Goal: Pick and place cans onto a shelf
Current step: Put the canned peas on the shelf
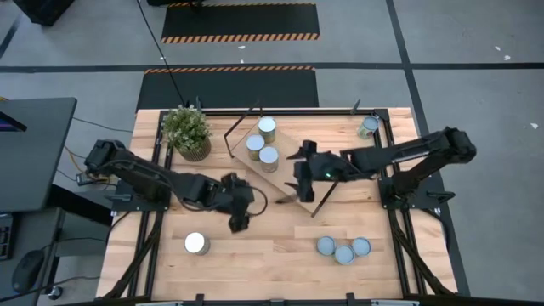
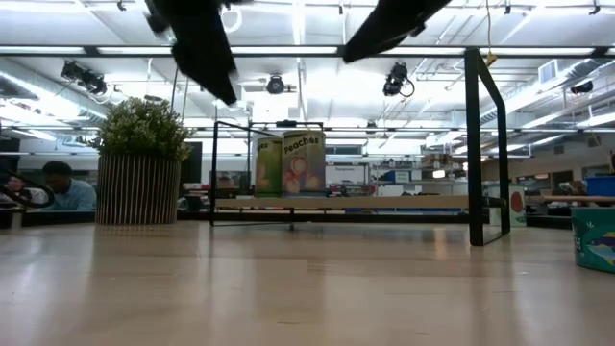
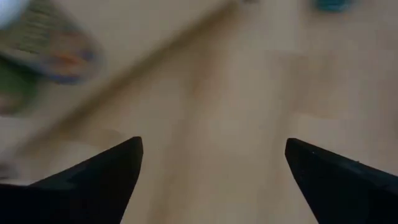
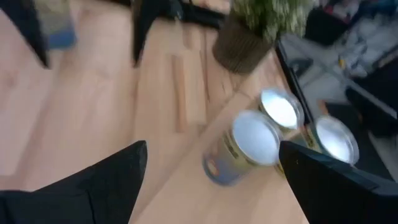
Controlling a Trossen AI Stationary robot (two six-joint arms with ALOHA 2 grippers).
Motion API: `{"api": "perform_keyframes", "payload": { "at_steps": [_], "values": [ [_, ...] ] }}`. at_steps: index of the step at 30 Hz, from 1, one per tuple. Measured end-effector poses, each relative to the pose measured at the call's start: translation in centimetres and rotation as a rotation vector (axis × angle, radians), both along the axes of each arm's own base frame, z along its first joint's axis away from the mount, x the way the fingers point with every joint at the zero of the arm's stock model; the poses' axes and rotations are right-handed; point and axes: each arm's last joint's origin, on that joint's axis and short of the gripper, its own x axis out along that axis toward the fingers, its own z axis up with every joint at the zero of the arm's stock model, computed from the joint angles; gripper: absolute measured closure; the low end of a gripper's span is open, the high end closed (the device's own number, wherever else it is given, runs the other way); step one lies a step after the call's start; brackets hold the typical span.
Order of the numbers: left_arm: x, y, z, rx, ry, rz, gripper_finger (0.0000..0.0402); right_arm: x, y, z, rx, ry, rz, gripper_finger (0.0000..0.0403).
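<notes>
On the shelf [image 1: 293, 153] at twelve o'clock stood three cans [image 1: 262, 143]; both the left gripper [image 1: 239, 220] and right gripper [image 1: 299, 185] hung empty, fingers apart.

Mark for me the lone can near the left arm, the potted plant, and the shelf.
lone can [image 1: 196, 244], high view, middle of its pale top.
potted plant [image 1: 187, 127], high view, its leaves.
shelf [image 1: 289, 140], high view, bare board.
</notes>
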Motion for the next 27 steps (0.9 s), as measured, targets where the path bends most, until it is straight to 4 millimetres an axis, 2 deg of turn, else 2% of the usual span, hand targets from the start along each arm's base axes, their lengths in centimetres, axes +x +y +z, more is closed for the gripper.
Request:
{"api": "perform_keyframes", "payload": {
  "at_steps": [4,8,14,20,27],
  "values": [
    [-0.3,-2.7,2.9,-0.2,-0.03,-0.029,0.0002,-1.8,1.0,-0.3,-0.04,-0.087,0.043,0.003],
    [-1.4,-4.9,5.6,-0.266,-0.027,-0.02,0.0002,-3.7,1.5,-0.5,-0.056,-0.17,0.076,0.003],
    [-4.0,-7.5,8.2,-0.399,0.03,0.13,0.0002,-5.6,2.4,-0.6,-0.067,-0.24,0.136,0.003],
    [-6.9,-10.9,8.4,-0.564,0.082,0.26,0.0002,-6.6,3.1,-1.0,-0.061,-0.249,0.17,0.003],
    [-10.4,-14.2,7.7,-0.715,0.182,0.493,0.0002,-7.0,3.7,-2.8,-0.051,-0.272,0.194,0.003]
  ]
}}
